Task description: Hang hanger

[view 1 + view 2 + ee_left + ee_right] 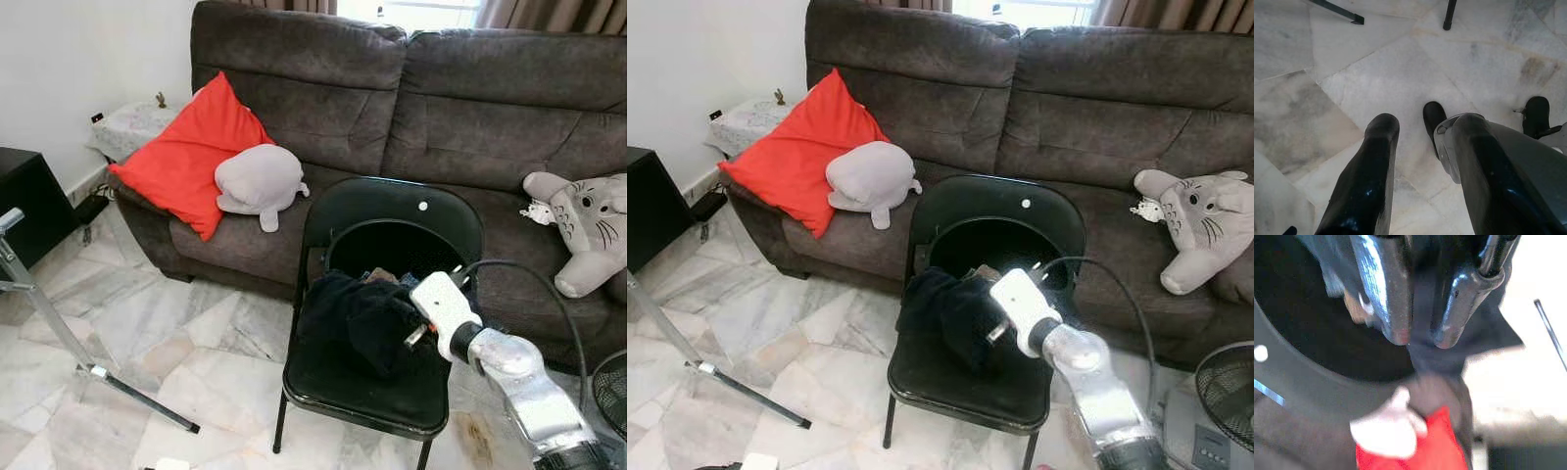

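A dark garment [358, 318] lies heaped on the seat of a black folding chair [392, 211] in front of the sofa. A small brownish piece [382, 277] pokes out at the heap's far edge; I cannot tell whether it is a hanger. My right arm reaches in from the lower right, and its white wrist [443, 304] hovers over the heap. In the right wrist view my right gripper [1420, 338] is over the dark cloth [1422, 308], with only a narrow gap between its tips. My left gripper [1422, 122] hangs idle and open above the marble floor.
A brown sofa [470, 108] holds a red cushion [186, 157], a grey plush [260, 181] and a second grey plush [588, 230]. A metal stand's leg [59, 328] crosses the floor at left. At lower right stands a fan [1225, 392].
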Controlling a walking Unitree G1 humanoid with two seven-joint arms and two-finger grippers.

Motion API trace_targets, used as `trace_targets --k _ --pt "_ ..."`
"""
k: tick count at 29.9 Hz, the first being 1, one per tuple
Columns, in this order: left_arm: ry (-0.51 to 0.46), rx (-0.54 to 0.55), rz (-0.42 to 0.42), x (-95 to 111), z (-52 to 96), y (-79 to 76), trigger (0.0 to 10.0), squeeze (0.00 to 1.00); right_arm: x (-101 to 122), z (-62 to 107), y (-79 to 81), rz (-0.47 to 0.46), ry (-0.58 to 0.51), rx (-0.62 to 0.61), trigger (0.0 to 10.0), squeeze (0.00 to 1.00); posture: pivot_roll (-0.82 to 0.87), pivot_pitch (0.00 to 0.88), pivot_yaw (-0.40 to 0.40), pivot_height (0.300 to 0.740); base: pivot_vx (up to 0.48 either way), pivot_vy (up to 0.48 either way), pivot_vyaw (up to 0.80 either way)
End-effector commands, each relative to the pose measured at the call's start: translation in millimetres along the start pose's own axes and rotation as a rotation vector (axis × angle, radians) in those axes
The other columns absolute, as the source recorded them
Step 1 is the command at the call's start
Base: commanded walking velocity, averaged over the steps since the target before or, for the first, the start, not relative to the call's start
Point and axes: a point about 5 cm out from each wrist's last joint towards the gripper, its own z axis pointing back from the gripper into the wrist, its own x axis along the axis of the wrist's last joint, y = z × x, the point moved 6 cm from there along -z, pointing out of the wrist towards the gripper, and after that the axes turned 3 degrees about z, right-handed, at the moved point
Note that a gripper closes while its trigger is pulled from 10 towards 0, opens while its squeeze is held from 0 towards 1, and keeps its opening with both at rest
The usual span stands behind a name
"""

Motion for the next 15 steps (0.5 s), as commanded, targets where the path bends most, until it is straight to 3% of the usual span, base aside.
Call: trace_targets --k 1,4,7,10,12,15 --pt "0.028 0.001 -0.009 -8 1.3 1.7 10.0 0.0 12 4.2 0.2 -0.016 -0.054 0.002 10.0 0.0 0.01 0.062 0.034 0.74 0.0 0.0 0.0" --pt "0.029 0.0 -0.012 -8 1.4 1.7 10.0 0.0 15 9.6 1.0 0.022 -0.083 -0.018 10.0 0.0 0.0 0.058 0.034 0.74 0.0 0.0 0.0" --pt "0.03 -0.003 -0.014 -8 1.4 1.2 10.0 0.0 7 15.5 15.4 0.003 -0.071 0.023 10.0 0.0 0.01 0.051 0.029 0.74 0.0 0.0 0.0" --pt "0.029 -0.001 -0.012 -8 1.6 1.9 10.0 0.0 -20 20.1 9.3 0.03 0.071 -0.068 10.0 0.0 0.01 0.047 0.027 0.74 0.0 0.0 0.0" --pt "0.031 0.001 -0.013 -10 1.8 2.1 10.0 0.0 -42 28.8 8.3 0.118 0.168 -0.15 10.0 0.0 0.0 0.032 0.025 0.74 0.0 0.0 0.0" --pt "0.032 0.0 -0.014 -10 1.9 1.8 10.0 0.0 -54 35.5 12.4 0.122 0.199 -0.194 10.0 0.0 0.0 0.027 0.025 0.74 0.0 0.0 0.0"
